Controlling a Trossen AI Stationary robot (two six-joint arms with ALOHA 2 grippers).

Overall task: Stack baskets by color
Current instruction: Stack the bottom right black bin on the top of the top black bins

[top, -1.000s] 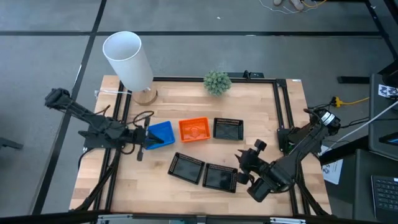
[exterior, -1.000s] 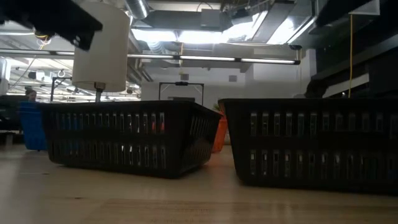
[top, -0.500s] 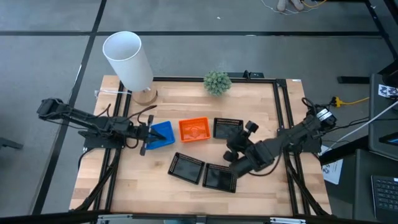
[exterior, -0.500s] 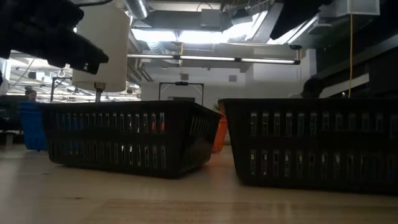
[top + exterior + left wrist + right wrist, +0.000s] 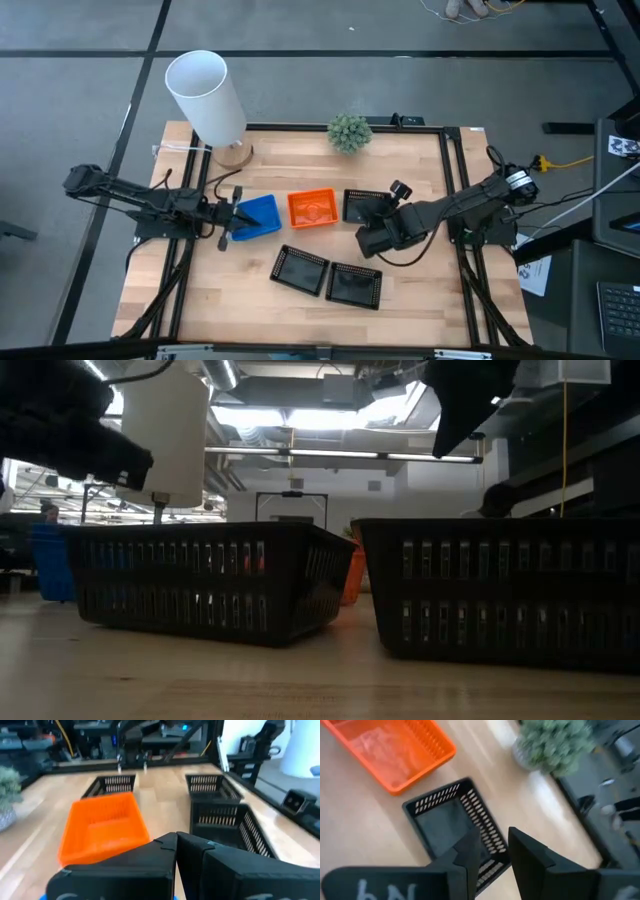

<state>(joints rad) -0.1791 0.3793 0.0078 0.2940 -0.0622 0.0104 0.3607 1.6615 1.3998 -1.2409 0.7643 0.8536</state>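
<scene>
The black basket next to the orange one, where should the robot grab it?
Probably on a thin side wall of the black basket, from above: it sits upright and open-topped, so one finger can go inside, one outside. The wall away from the orange basket looks freest. The right gripper, open, is right beside it.

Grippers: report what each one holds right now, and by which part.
Right gripper: open above the black basket next to the orange basket, holding nothing. Left gripper: shut at the blue basket; whether it pinches the rim cannot be told.

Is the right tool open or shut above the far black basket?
Open: the right tool shows a clear gap between its dark fingers, hovering over the black perforated plastic basket.
</scene>
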